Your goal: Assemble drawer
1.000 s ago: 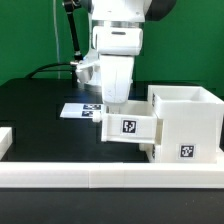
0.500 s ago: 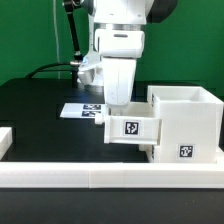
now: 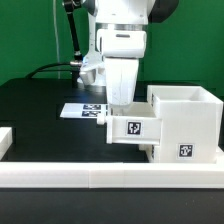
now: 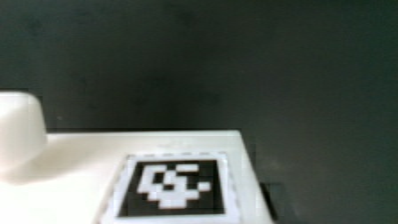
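Observation:
The white drawer casing point(image 3: 187, 122) stands at the exterior view's right, with a tag low on its front. A shallow white tray point(image 3: 132, 130) with a square tag sticks out of the casing's side, partly pushed in and raised off the table. My gripper point(image 3: 119, 108) comes straight down onto the tray's far wall. Its fingertips are hidden behind the tray's front wall, and the fingers stand close together on the tray. The wrist view shows the tray's white surface point(image 4: 80, 155) and its blurred tag point(image 4: 175, 186). A second tray, pushed shut, shows low in the casing.
The marker board point(image 3: 80, 110) lies flat on the black table behind the tray. The long low white border rail point(image 3: 100, 178) runs along the front, with a white end piece point(image 3: 5, 140) at the exterior view's left. A blurred white rounded shape point(image 4: 15, 135) shows in the wrist view.
My gripper and the tray have shifted slightly toward the casing, to the exterior view's right. The casing has not moved.

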`<state>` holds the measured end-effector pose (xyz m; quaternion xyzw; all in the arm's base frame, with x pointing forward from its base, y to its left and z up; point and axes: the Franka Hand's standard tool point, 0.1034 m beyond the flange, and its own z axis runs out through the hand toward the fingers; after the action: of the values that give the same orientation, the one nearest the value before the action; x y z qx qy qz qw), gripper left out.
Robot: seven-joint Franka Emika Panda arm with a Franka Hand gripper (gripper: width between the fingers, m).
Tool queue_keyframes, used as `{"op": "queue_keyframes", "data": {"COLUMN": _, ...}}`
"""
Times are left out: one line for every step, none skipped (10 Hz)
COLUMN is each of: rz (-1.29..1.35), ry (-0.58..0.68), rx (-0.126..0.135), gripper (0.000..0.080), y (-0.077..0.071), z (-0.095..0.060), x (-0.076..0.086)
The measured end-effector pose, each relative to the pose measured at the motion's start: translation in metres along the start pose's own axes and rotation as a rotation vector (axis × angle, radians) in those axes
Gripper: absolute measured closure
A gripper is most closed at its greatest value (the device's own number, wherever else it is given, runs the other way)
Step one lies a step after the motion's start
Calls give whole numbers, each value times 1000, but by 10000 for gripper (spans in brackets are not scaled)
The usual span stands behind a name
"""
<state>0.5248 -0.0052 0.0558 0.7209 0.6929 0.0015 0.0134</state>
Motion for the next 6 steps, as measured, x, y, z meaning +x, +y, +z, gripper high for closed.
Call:
{"op": "queue_keyframes", "data": {"rz": -1, "ry": 1, "rx": 1, "gripper": 757, "y": 0, "z": 1, "x": 1}}
{"op": "queue_keyframes", "data": {"rz": -1, "ry": 2, "rx": 2, "gripper": 757, "y": 0, "z": 2, "x": 1}}
{"op": "queue_keyframes", "data": {"rz": 1, "ry": 2, "rx": 2, "gripper": 757, "y": 0, "z": 2, "x": 0}}
{"op": "queue_keyframes", "data": {"rz": 1, "ry": 2, "rx": 2, "gripper": 757, "y": 0, "z": 2, "x": 0}}
{"op": "queue_keyframes", "data": {"rz": 1, "ry": 2, "rx": 2, "gripper": 757, "y": 0, "z": 2, "x": 0}}
{"op": "queue_keyframes", "data": {"rz": 2, "ry": 2, "rx": 2, "gripper": 757, "y": 0, "z": 2, "x": 0}}
